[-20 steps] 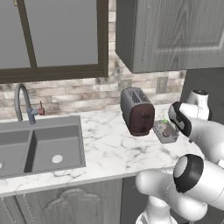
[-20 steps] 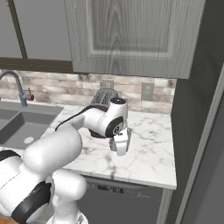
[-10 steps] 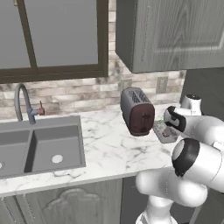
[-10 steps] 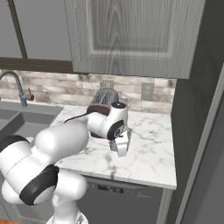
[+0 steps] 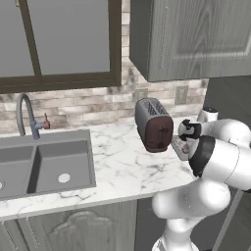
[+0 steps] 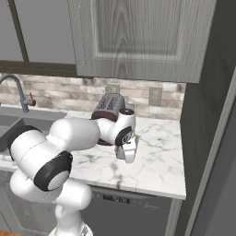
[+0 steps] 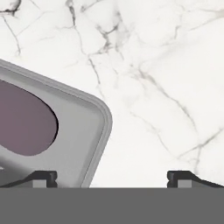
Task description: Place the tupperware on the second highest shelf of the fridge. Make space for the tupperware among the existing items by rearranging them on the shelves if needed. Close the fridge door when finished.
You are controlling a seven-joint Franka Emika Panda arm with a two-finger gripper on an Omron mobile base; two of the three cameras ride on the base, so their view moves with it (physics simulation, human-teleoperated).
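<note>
One tupperware [image 7: 65, 127] lay on the bench [image 5: 117, 171], one toaster [image 5: 154, 124] stood just to its left, and one double sink [image 5: 44, 164] with a single curved tap [image 5: 24, 115] sat well off to the left. My claw [image 7: 111, 177] hung low over the tray's rounded corner, its two dark tips spread wide, one over the tray and the other over bare marble; nothing was between them that I held. In the right base view my claw [image 6: 129, 150] pointed down at the bench just in front of the toaster [image 6: 108, 103], with a green sprig [image 6: 135, 137] showing beside my wrist.

From the left base view my own arm covered most of the tupperware [image 5: 177, 145], leaving its left part, with some of the food inside, in view beside the toaster's red front. The fridge [image 6: 216, 115] rose as a dark tall panel at the right end of the bench [image 6: 156, 166], and I could not tell how its door stood. Two outlets [image 6: 156, 96] sat in the brick backsplash, and grey panelled cupboards [image 6: 143, 37] hung overhead.

The tray was smooth grey with a thick rolled rim and a dull purple patch inside. The bench was white marble with thin grey veins. The toaster was a rounded metal box, slotted on top.
</note>
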